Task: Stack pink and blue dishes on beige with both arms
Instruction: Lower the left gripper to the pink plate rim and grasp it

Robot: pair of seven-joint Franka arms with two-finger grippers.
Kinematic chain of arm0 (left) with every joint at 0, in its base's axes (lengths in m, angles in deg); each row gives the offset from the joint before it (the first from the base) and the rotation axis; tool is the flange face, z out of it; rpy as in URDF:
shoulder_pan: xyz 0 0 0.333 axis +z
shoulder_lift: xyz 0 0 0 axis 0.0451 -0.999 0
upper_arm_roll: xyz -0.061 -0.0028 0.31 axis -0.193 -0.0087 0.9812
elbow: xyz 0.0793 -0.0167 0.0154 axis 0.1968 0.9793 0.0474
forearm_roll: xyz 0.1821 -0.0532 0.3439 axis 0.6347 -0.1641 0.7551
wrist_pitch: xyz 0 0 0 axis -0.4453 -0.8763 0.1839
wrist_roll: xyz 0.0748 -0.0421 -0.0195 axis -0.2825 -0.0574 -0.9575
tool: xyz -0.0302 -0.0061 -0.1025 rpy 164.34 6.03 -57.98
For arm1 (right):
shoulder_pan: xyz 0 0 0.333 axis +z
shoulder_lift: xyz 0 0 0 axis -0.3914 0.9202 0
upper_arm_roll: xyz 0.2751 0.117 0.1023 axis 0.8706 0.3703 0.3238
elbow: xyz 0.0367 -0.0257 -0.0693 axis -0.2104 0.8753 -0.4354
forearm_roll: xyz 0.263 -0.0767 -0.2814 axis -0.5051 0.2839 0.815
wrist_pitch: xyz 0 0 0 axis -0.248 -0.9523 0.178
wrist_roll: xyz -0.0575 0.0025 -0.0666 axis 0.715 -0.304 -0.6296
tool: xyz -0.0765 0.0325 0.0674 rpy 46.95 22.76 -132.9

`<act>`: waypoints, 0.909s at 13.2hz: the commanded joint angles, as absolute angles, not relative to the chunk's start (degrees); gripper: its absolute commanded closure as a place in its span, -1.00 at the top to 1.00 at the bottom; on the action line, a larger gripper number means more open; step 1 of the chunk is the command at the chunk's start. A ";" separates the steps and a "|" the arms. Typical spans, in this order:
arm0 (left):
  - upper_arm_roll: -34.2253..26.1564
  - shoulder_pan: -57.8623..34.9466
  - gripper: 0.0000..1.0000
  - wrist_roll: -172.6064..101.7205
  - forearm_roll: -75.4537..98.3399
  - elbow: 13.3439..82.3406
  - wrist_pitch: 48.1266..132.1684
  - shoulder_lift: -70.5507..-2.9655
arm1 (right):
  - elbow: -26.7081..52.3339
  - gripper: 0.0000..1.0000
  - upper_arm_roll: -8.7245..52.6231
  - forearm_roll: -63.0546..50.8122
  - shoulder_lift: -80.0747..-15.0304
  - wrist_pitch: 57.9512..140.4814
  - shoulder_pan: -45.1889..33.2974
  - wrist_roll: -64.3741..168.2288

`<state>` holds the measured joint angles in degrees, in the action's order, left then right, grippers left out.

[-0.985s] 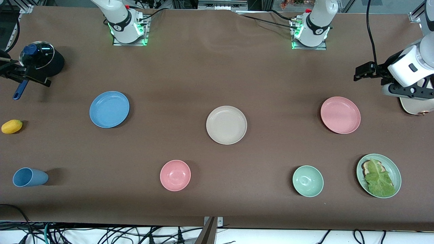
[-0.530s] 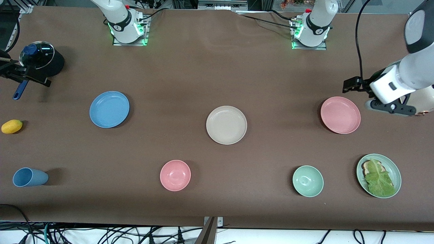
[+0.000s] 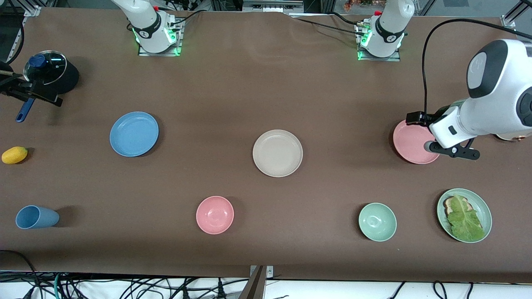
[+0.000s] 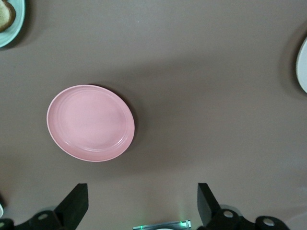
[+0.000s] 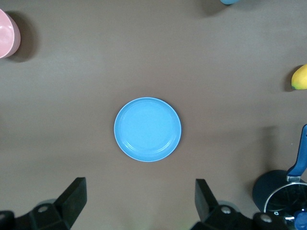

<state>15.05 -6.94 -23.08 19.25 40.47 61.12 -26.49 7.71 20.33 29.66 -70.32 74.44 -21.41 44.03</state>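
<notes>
Since a second ago your left arm has swung in from the table's end, and its left gripper (image 3: pixel 415 117) now hangs over the pink plate (image 3: pixel 411 141) — jaws wide apart, holding nothing. The right gripper (image 5: pixel 139 201) has not budged; it waits high above the blue plate (image 3: pixel 134 133), jaws equally spread and empty. Nothing is stacked yet: the beige plate (image 3: pixel 277 153) sits bare mid-table between the other two, well apart from each. By my reckoning both pickups and both placements remain. The left wrist is angled downward, forearm roughly level — it looks poised to descend on the pink plate's rim.
</notes>
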 commanded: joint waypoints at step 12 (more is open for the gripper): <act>15.17 12.52 1.00 -1.15 14.56 46.64 79.93 -34.77 | 7.83 1.00 19.84 30.11 -70.75 74.12 -21.55 43.73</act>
